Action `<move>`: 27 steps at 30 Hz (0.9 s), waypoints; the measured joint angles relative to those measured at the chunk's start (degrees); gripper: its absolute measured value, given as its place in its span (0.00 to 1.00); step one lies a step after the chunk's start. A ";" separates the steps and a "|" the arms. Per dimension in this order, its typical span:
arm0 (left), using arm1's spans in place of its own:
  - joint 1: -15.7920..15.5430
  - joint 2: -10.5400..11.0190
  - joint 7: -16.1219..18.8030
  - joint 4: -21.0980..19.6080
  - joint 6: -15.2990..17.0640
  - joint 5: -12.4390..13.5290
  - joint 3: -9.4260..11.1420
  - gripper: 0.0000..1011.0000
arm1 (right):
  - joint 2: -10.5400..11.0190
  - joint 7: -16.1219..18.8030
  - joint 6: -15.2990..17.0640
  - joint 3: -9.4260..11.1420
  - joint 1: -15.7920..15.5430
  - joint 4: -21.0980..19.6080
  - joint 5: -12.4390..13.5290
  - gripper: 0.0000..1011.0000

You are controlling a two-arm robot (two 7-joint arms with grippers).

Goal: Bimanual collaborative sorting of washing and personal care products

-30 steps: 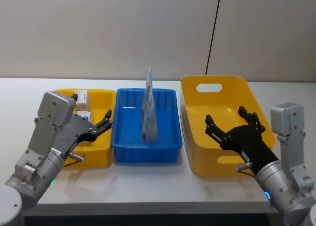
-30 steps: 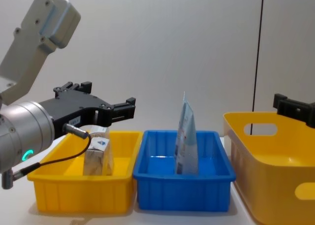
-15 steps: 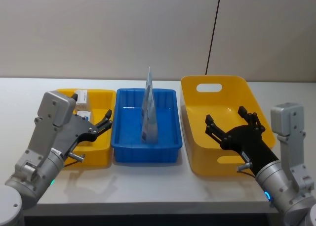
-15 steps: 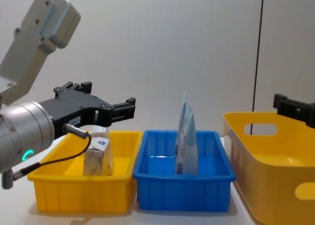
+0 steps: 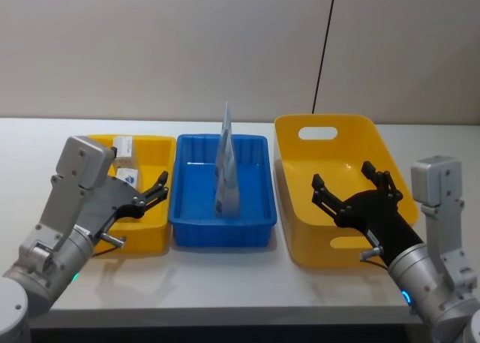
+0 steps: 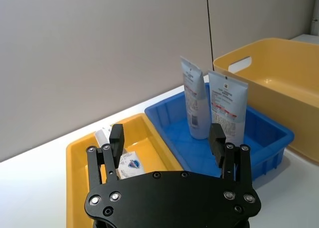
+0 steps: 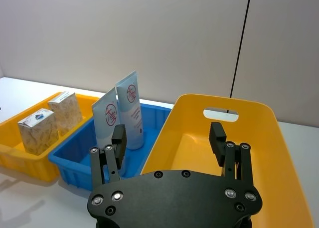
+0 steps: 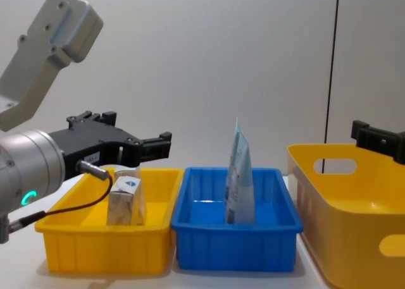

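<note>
1. End effectors come nearest, above the white table (image 5: 225,279). The black left end effector (image 5: 156,191) hangs over the near side of the small yellow plastic bin (image 5: 144,236). Its fingers are spread wide and hold nothing.
2. The black right end effector (image 5: 343,184) hangs over the near part of the big yellow plastic basket (image 5: 330,120). It is spread wide too, with nothing in it.
3. Two tan speckled cardboard boxes (image 7: 37,133) with white tops stand in the small yellow bin. They look light and stiff, so pinching the flat sides should work.
4. Two light-blue soft tubes (image 6: 227,108) stand close together in the blue plastic bin (image 5: 221,234) in the middle. They look squishy, smooth and easy to tip. A gentle squeeze across the flat faces, near the middle, seems safest.
</note>
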 joint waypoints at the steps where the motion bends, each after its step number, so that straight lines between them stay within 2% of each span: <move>1: 0.04 0.02 -0.03 -0.06 0.30 -0.10 -0.09 0.99 | 0.00 0.00 0.00 0.00 0.00 0.00 0.00 0.99; 12: 0.31 -0.28 -0.08 0.41 4.48 -1.54 -1.69 0.99 | 0.00 0.00 0.00 0.00 0.00 0.00 0.00 0.99; 20: -1.13 -1.00 -0.48 3.12 6.63 -2.36 -2.61 0.99 | 0.00 0.00 0.00 0.00 0.00 0.00 0.00 0.99; 27: -3.63 -2.38 -1.55 6.98 7.90 -3.08 -3.10 0.99 | 0.00 0.00 0.00 0.00 0.00 0.00 0.00 0.99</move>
